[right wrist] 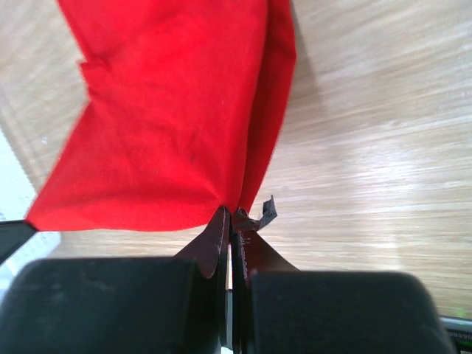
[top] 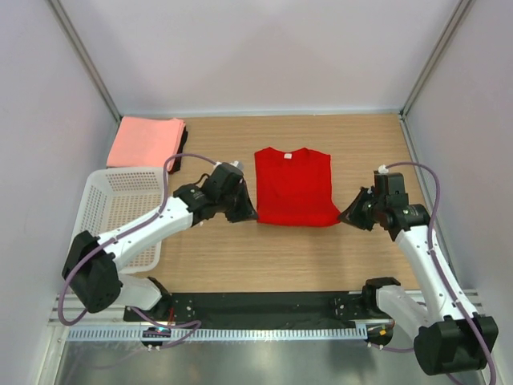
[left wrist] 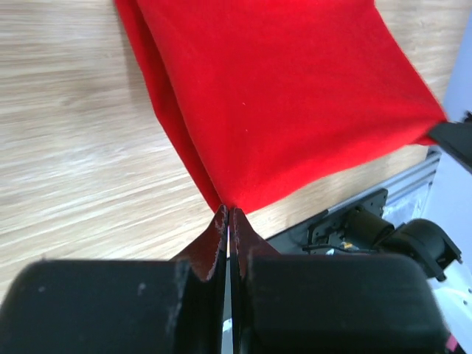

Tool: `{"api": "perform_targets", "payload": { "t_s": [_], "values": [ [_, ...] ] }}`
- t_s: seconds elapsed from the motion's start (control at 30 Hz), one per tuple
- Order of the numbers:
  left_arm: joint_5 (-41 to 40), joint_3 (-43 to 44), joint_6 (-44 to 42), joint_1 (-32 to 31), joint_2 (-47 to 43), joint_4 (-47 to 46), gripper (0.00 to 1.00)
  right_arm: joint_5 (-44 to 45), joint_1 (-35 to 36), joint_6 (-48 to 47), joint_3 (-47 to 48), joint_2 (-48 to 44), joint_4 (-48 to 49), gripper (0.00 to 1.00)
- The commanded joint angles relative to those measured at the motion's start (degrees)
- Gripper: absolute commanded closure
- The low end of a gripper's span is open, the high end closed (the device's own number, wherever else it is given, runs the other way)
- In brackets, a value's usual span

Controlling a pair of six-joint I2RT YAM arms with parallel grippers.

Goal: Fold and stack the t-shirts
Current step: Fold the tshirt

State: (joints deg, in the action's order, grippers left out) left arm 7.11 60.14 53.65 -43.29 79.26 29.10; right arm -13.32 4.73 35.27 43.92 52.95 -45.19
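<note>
Both arms sit at the near hem of the plain bright red cloth t-shirt, which is partly lifted off the table mid-frame with its sides tucked in. The left gripper has its jaws closed on the lower-left corner, and the right gripper is clamped on the lower-right. That matched hold looks set to carry the hem up toward the collar, with the folded salmon-pink shirt square at upper left serving as the stack.

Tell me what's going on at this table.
Two robot arms are folding a red t-shirt. The left arm and right arm each pinch one near corner, jaws shut on the cloth, with the sleeves already tucked in. A folded salmon-pink shirt waits at the far left, beyond a white basket.
</note>
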Motion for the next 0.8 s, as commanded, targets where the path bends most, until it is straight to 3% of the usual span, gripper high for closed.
{"api": "perform_targets", "payload": {
  "t_s": [0.0, 0.2, 0.43, 0.53, 0.77],
  "values": [
    [-5.7, 2.2, 0.9, -0.2, -1.9, 3.0, 1.0, 1.7, 0.2, 1.4, 5.2, -0.6, -1.2, 0.99],
    [-10.4, 11.2, -1.4, 1.7, 3.8, 7.5, 1.0, 2.3, 0.1, -0.5, 12.1, 7.4, 2.6, 0.99],
    [-7.5, 24.0, -4.9, 10.2, 12.4, 9.3, 1.0, 4.0, 0.3, -1.2, 25.1, 20.0, 4.9, 0.99],
    [-0.1, 30.6, -8.2, 12.9, 17.7, 6.8, 1.0, 3.7, 0.2, -1.7, 29.8, 26.0, 7.6, 0.99],
    [3.7, 46.0, -11.7, 17.4, 30.7, 7.6, 1.0, 4.3, 0.1, -1.4, 38.9, 37.9, 10.9, 0.99]
  ]
}}
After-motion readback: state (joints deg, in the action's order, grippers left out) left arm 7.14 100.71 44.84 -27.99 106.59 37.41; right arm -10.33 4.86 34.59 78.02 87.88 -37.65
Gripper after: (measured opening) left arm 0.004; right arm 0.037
